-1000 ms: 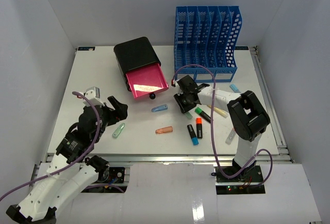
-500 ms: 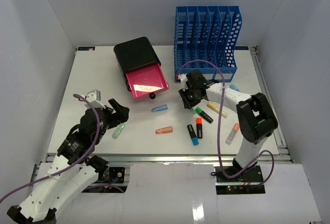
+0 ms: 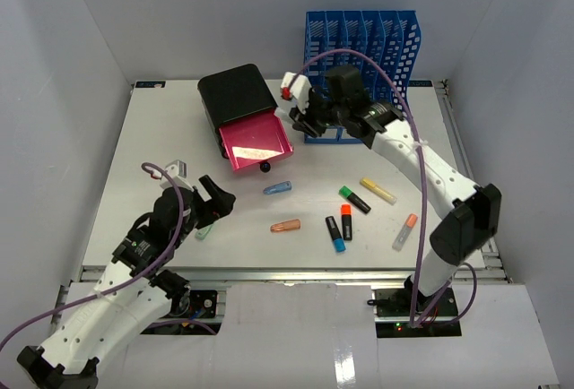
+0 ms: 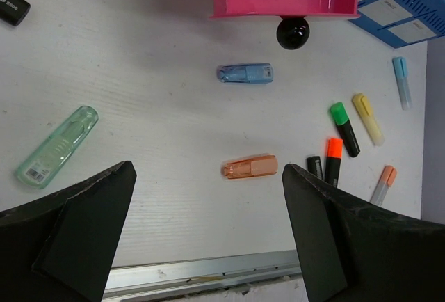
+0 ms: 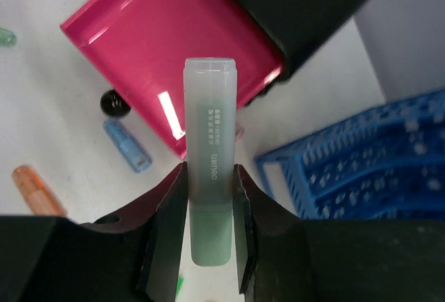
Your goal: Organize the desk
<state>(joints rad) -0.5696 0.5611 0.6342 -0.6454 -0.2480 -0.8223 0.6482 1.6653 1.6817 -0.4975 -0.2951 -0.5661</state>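
Right gripper [image 5: 208,177] pinches one green marker [image 5: 209,107] at the drawer's [image 3: 258,142] two o'clock — left gripper [image 4: 207,173] gapes empty; ten markers [image 4: 245,73] lie loose.

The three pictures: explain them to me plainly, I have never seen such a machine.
Two robot arms are bolted to a white desk. The overhead picture looks down on both; the other two come from a camera on each wrist. The left tool is open and empty. The right tool grips a pale green highlighter near the open pink drawer. More highlighters lie loose on the desk, and a blue file rack stands at the back.
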